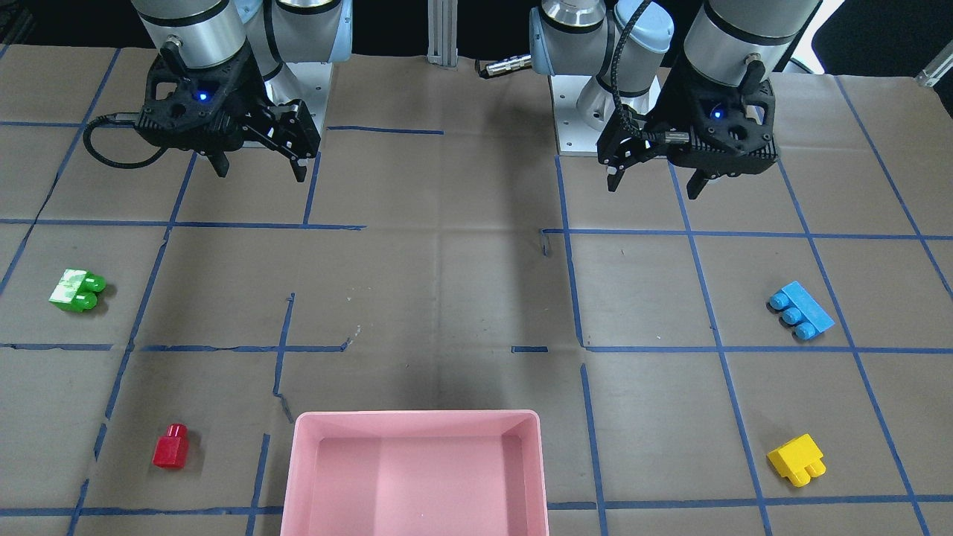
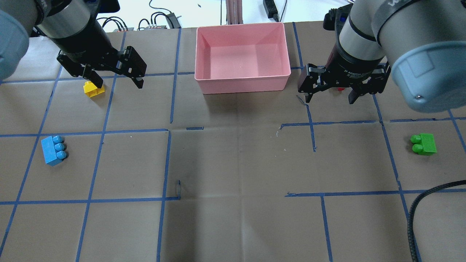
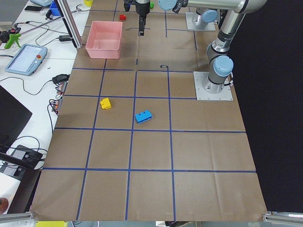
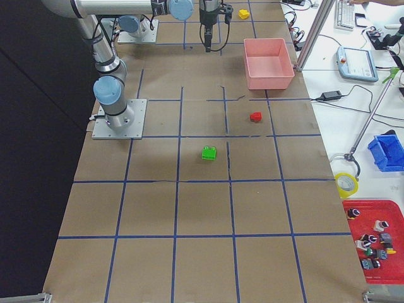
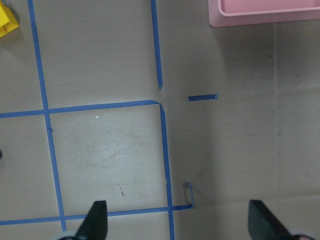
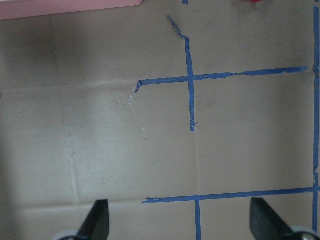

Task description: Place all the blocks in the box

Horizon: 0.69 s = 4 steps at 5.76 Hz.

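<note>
The pink box stands empty at the table's far middle edge. A green block and a red block lie on my right side. A blue block and a yellow block lie on my left side. My left gripper is open and empty, above the table. Seen from overhead it is just beside the yellow block. My right gripper is open and empty, and hides most of the red block in the overhead view. The left wrist view shows the box's corner and the yellow block's edge.
Blue tape lines grid the brown paper table cover. The arm bases stand at the robot's edge. A black cable hangs at the near right. Desks with a tablet and tools flank the table's far side.
</note>
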Tool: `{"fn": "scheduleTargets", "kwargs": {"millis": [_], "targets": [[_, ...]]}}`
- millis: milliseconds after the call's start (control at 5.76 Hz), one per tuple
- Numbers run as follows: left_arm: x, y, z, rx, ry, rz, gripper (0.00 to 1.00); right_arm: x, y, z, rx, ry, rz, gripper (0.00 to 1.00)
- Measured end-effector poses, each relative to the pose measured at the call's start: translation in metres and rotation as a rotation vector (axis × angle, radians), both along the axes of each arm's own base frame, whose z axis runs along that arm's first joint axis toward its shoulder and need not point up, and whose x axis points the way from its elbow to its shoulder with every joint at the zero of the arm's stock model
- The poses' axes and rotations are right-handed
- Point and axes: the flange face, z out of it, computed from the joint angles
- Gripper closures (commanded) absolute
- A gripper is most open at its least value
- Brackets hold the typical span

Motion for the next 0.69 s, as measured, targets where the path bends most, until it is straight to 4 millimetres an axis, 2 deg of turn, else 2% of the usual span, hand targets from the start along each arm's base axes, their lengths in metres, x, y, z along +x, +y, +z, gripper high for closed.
{"fn": "scheduleTargets", "kwargs": {"millis": [694], "targets": [[0.0008, -0.0018, -0.0008, -0.002, -0.001, -0.010, 0.00, 0.0001, -0.0004, -0.0005, 0.000, 0.000, 0.000, 0.00]]}}
